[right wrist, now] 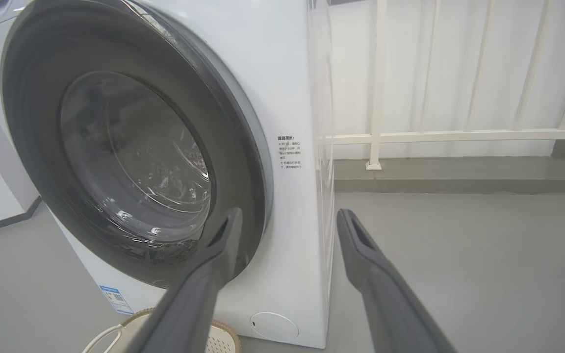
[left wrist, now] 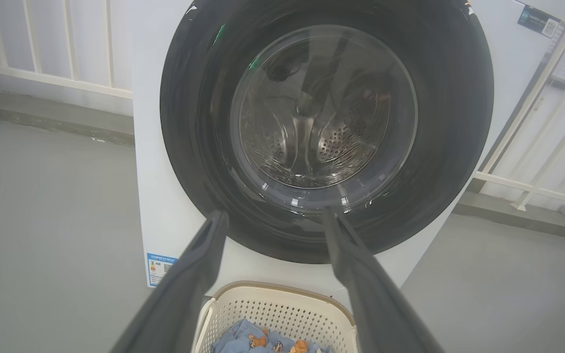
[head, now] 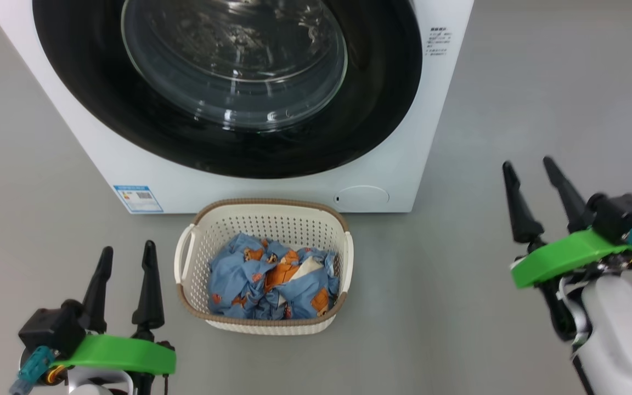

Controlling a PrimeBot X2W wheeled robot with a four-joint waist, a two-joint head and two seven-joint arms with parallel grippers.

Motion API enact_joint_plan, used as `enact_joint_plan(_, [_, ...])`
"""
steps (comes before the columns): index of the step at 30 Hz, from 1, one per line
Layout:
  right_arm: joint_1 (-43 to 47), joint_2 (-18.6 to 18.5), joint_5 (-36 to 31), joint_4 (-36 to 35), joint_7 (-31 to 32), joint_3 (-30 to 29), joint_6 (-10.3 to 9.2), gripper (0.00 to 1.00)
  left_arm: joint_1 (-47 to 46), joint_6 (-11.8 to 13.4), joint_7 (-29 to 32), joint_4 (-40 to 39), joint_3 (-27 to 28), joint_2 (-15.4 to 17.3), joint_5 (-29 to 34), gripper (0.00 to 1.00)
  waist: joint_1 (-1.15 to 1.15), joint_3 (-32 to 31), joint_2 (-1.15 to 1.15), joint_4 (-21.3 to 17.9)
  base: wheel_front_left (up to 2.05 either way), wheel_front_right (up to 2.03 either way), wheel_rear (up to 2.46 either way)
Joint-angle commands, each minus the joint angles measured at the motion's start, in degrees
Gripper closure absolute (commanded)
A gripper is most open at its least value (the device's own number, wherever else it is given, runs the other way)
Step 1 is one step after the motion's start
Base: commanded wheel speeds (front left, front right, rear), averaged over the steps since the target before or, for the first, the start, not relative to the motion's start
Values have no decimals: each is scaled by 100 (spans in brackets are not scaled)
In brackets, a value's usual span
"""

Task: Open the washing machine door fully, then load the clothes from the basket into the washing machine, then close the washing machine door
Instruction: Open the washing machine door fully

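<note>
Washing machine door (head: 233, 66), a glossy black ring around bulging clear glass, is seen shut against the white washing machine (head: 272, 189) at 12 o'clock in the head view. On the grey floor (head: 458, 302) just in front of the machine, toward 6 o'clock, the cream perforated basket (head: 264, 204) is set, with the light-blue printed clothes (head: 272, 280) heaped inside it.

The left gripper (head: 128, 247) is placed at 7 o'clock and the right gripper (head: 528, 162) at 3 o'clock. Both are well apart from the machine, with jaws spread wide and nothing grasped.

Opening the door is judged to be the step in hand. No handle or hinge can be made out, so the opening side cannot be told. The ring's rim at 3 o'clock, nearest the right gripper, would probably be tried first. A fingertip should be hooked behind that rim. The door should then be swung through its full arc, kept clear of the basket below.
</note>
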Motion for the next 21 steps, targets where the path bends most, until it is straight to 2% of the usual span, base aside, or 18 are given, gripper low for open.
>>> enact_joint_plan(1, [-289,-111,53,-92,-71,41,32,0,-290,-31,-38,-172,200,73,-15,0,0,134,0,38,0,0,0])
enact_joint_plan(3, [-420,-173,106,-54,-71,2,32,3,-324,-39,-38,-172,208,73,8,0,0,205,0,60,0,0,0])
enact_joint_plan(5, [-566,-231,188,-22,-71,-56,32,60,-365,-42,-38,-185,227,74,35,0,0,291,0,84,0,0,0])
enact_joint_plan(6, [-642,-265,234,-5,-71,-76,32,99,-387,-46,-38,-200,235,74,50,0,0,336,0,100,0,0,0])
enact_joint_plan(10, [-878,-360,426,23,-71,-140,32,100,-443,-52,-38,-244,266,69,100,0,0,486,0,155,0,0,0])
enact_joint_plan(13, [-1146,-434,821,42,-71,-218,32,100,-512,-60,-38,-267,291,55,131,0,0,656,0,218,0,0,0])
enact_joint_plan(17, [-1564,-558,1772,14,7,-278,32,100,-624,-69,-38,-309,316,38,190,0,0,891,0,308,0,0,0])
enact_joint_plan(21, [-1937,-745,2871,-39,420,-248,32,100,-751,-110,-38,-385,332,14,225,0,0,1112,0,408,0,0,0])
